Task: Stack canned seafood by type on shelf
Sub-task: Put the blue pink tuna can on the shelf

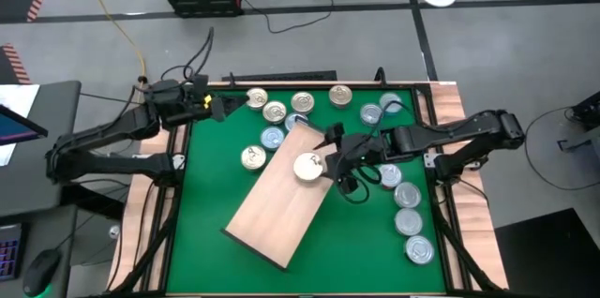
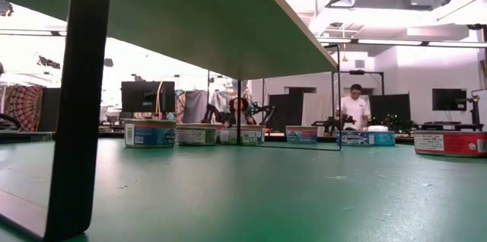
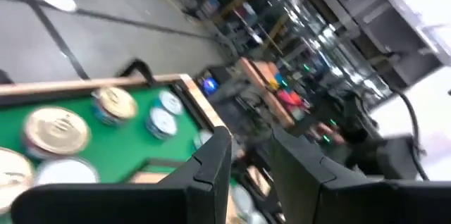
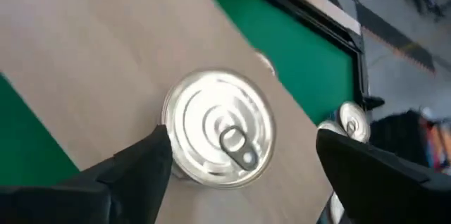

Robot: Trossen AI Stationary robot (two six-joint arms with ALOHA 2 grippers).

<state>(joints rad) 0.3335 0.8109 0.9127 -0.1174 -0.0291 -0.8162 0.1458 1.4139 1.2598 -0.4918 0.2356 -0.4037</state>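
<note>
1. One tin (image 4: 220,127) stands lid-up on the shelf (image 1: 281,206), near the board's end closest to my right gripper (image 1: 330,153); its pull-tab ring shows on the lid in my right wrist view.
2. The shelf stands on black legs above the green table (image 1: 202,195), its long axis running diagonally across it; only this single tin sits on it.
3. My right fingers (image 4: 134,164) stand wide apart, one on each side of that tin, not clamped on it.
4. My right arm reaches in from the table's right edge, low over the board's end.
5. More tins (image 1: 286,111) lie grouped along the far edge, and others (image 1: 409,206) line the right side.
6. My left gripper (image 1: 214,103) moves near the far left corner, fingers (image 3: 211,164) narrowly apart, holding nothing.
</note>
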